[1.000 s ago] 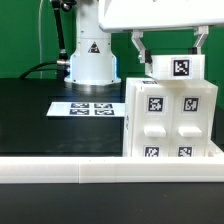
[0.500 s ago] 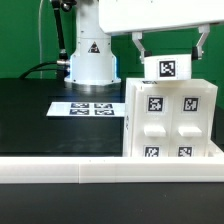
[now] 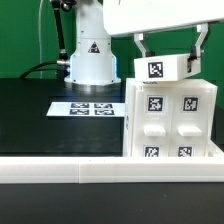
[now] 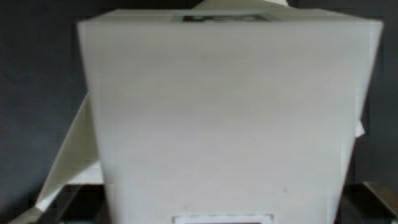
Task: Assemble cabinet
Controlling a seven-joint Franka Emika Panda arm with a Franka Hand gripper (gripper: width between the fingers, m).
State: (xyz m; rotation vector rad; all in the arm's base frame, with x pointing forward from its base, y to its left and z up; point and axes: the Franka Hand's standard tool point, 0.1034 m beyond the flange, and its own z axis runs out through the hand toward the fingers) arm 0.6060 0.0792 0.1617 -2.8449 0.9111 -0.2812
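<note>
Tool (image 3: 166, 55) grips your small white tagged plastic panel (image 3: 160, 69), held just above the large white tagged plastic cabinet box (image 3: 170, 120), which stands on the black tabletop (image 3: 30, 115) beside the marker board (image 3: 86, 108).
</note>
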